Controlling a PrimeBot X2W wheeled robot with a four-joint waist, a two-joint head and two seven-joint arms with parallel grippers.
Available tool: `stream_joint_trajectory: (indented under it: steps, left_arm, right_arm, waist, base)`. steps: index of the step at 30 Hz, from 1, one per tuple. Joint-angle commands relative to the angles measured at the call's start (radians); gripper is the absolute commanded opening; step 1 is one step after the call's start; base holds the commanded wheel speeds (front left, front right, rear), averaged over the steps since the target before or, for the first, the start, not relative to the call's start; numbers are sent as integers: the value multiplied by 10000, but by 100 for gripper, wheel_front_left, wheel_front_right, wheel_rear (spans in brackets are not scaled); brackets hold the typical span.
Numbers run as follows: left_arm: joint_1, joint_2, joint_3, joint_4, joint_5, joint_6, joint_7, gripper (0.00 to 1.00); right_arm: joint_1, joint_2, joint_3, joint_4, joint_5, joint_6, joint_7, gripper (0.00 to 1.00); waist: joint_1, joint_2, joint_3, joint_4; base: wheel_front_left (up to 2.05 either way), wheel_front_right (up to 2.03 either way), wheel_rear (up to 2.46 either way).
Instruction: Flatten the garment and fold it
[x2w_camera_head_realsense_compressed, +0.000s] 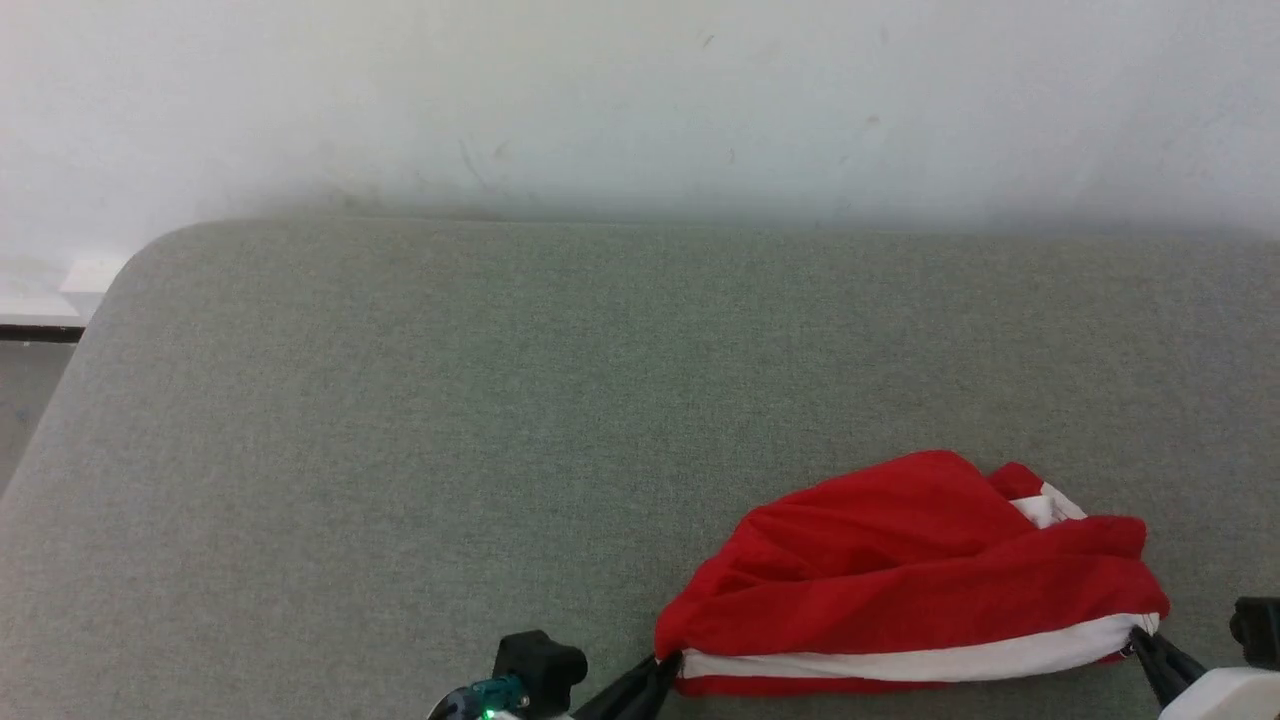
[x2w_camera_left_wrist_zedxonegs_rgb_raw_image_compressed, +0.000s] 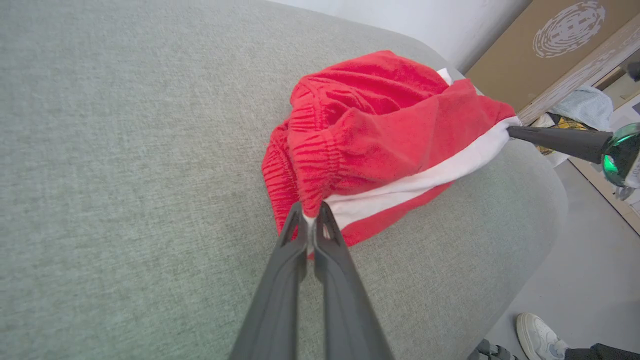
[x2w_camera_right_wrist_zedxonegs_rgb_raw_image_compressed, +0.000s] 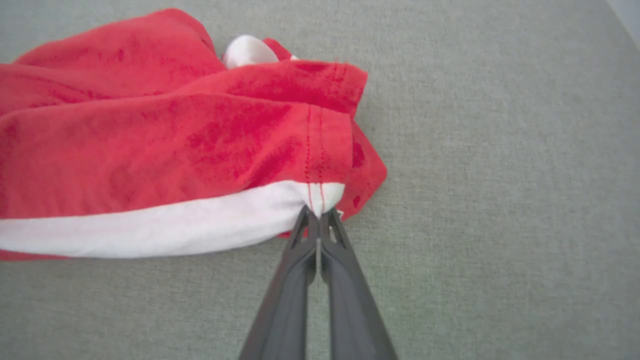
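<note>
The garment (x2w_camera_head_realsense_compressed: 920, 570) is a crumpled heap of red shorts with a white band along its near edge, lying at the front right of the grey padded surface (x2w_camera_head_realsense_compressed: 500, 420). My left gripper (x2w_camera_head_realsense_compressed: 668, 664) is shut on the band's left end, seen close in the left wrist view (x2w_camera_left_wrist_zedxonegs_rgb_raw_image_compressed: 311, 212) with the garment (x2w_camera_left_wrist_zedxonegs_rgb_raw_image_compressed: 380, 130) bunched beyond it. My right gripper (x2w_camera_head_realsense_compressed: 1140, 632) is shut on the band's right end; the right wrist view shows its tips (x2w_camera_right_wrist_zedxonegs_rgb_raw_image_compressed: 318, 216) pinching the white corner of the garment (x2w_camera_right_wrist_zedxonegs_rgb_raw_image_compressed: 165, 150). The band is stretched between the two grippers.
The grey surface (x2w_camera_left_wrist_zedxonegs_rgb_raw_image_compressed: 125, 175) ends at a rounded edge on the right, with floor beyond. A person's white shoe (x2w_camera_left_wrist_zedxonegs_rgb_raw_image_compressed: 537, 336) stands on that floor. A cardboard box (x2w_camera_left_wrist_zedxonegs_rgb_raw_image_compressed: 545, 45) and cluttered items stand further off. A pale wall (x2w_camera_head_realsense_compressed: 640, 100) backs the surface.
</note>
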Motion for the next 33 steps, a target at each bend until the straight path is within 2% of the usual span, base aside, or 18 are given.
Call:
stream_joint_trajectory:
  steps: [1, 8, 11, 14, 25, 29, 33]
  left_arm:
    - [36, 48, 13, -15, -99, 68, -61, 0]
    - [66, 287, 351, -512, -235, 240, -268, 0]
    - [-103, 447, 685, -1062, -376, 310, -346, 0]
    - [-488, 712, 1053, -1833, -464, 359, -248, 0]
    - [-3003, 1697, 2387, -4654, -567, 628, 1053, 0]
    - [-3982, 1999, 2886, -4994, -560, 826, 1575, 0]
    - [-4887, 2218, 3296, -4705, -639, 925, 1960, 0]
  right_arm:
    - [41, 1, 22, -88, 76, -9, -26, 0]
    - [150, -351, -30, -1831, 938, -9, 459, 0]
    - [-256, -352, -164, -2537, 1520, -9, 615, 0]
    - [-853, -644, -225, -2995, 1782, -9, 714, 0]
    - [-4135, -1395, 147, -3309, 2775, -9, 1257, 0]
    - [-5365, -1608, 491, -3079, 2816, -9, 1486, 0]
    - [-6696, -1728, 929, -2498, 2704, -9, 1662, 0]
  waist:
    - [0, 0, -112, -55]
    - [0, 0, -621, -240]
    - [0, 0, -759, -286]
    - [0, 0, -935, -297]
    - [0, 0, -1230, -311]
    - [0, 0, -1068, -384]
    - [0, 0, -656, -529]
  base:
    - [0, 0, 0]
    - [0, 0, 0]
    - [0, 0, 0]
    - [0, 0, 0]
    - [0, 0, 0]
    - [0, 0, 0]
    - [0, 0, 0]
